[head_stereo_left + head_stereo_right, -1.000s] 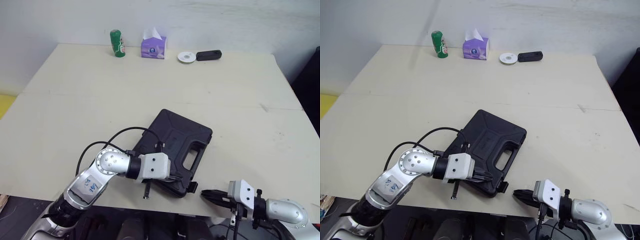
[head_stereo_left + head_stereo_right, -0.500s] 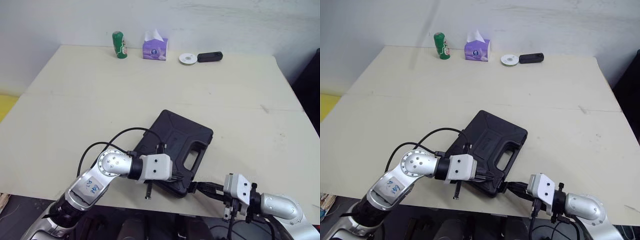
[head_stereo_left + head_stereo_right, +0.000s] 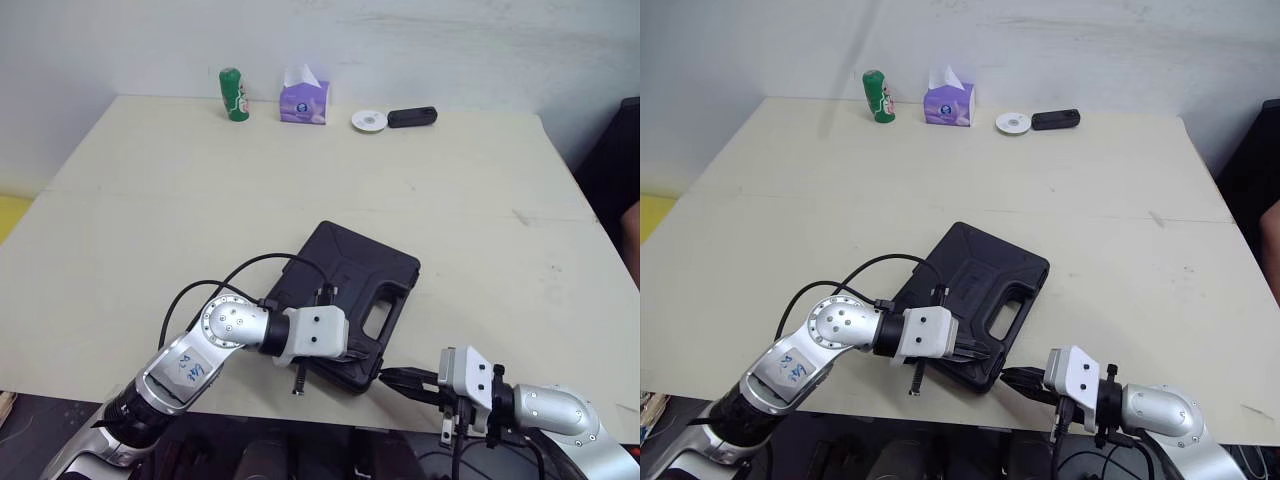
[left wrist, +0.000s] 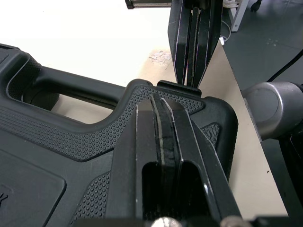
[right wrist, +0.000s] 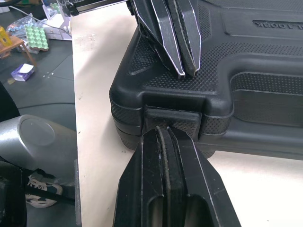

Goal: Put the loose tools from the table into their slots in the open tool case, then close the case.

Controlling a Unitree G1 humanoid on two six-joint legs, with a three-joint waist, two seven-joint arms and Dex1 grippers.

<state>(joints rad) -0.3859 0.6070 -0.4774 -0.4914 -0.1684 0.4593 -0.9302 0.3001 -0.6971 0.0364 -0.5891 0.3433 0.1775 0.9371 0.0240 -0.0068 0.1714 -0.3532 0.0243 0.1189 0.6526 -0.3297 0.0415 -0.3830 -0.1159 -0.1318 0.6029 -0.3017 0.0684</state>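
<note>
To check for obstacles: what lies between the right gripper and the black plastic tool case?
Nothing. In the right wrist view the right gripper, jaws shut, meets the front latch of the black plastic tool case; no gap shows.

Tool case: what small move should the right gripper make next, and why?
Probably push the right gripper forward against the latch to snap it closed. The tool case lid is already down, the left gripper, fingers shut, rests on the lid corner above the latch, and the right gripper's shut tips sit at the latch. Whether it is locked, I cannot tell.
</note>
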